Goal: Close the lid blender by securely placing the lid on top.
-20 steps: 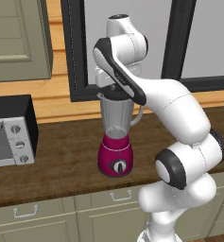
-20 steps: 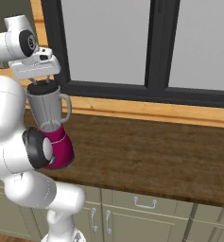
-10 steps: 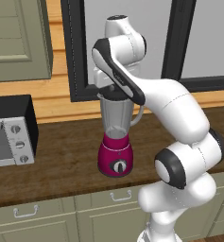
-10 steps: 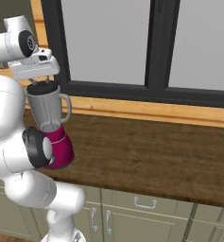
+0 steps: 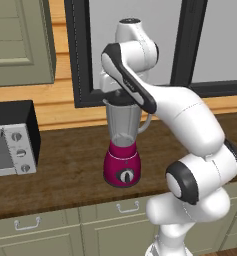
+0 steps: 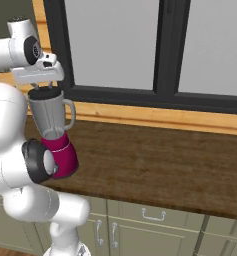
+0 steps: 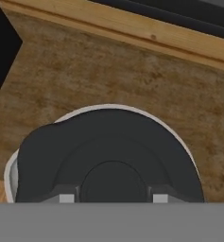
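The lid [image 7: 108,156] is being held over the mouth of the blender [image 5: 122,145], which is standing on the wooden counter [image 6: 155,165]. The lid's raised centre is being gripped between the fingers of the gripper [image 7: 111,196], spread wide about it.

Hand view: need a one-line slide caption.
Looking down along the pincer at the black lid covering the blender jar's mouth, wooden counter beyond.
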You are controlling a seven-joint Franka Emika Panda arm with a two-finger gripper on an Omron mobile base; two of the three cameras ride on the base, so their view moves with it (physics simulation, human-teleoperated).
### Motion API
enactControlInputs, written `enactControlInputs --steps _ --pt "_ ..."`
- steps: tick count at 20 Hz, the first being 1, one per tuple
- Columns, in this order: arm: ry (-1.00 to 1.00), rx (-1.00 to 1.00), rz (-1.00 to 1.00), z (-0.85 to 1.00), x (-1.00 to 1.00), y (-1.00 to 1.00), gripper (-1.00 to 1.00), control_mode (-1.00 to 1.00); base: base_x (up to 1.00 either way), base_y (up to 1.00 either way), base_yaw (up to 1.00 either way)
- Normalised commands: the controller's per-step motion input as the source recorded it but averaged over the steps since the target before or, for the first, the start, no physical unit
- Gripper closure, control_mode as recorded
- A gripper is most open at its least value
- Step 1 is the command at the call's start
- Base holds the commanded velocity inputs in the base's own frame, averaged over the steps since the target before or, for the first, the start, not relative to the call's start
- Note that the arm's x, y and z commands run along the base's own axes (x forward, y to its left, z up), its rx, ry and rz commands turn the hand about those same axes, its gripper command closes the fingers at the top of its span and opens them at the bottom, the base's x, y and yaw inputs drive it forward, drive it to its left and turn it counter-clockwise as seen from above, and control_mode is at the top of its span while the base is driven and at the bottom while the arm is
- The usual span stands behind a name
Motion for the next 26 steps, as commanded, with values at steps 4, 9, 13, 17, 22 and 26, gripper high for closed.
enactControlInputs --steps 4,9,13,17,22,26 --pt "-0.15 0.11 0.0 -0.11 0.24 0.0 1.0 -1.0 0.0 0.0 0.0" --pt "-0.13 0.09 0.0 -0.3 0.11 0.0 1.0 -1.0 0.0 0.0 0.0" --pt "-0.16 0.0 0.0 -0.58 0.0 -0.01 1.0 -1.0 0.0 0.0 0.0" --pt "-0.11 -0.01 0.0 -0.8 0.0 -0.01 1.0 -1.0 0.0 0.0 0.0" --pt "0.0 -0.01 0.0 -0.57 -0.01 0.0 1.0 -1.0 0.0 0.0 0.0" --pt "0.05 -0.01 0.0 -0.11 -0.29 0.0 -1.0 -1.0 0.0 0.0 0.0"
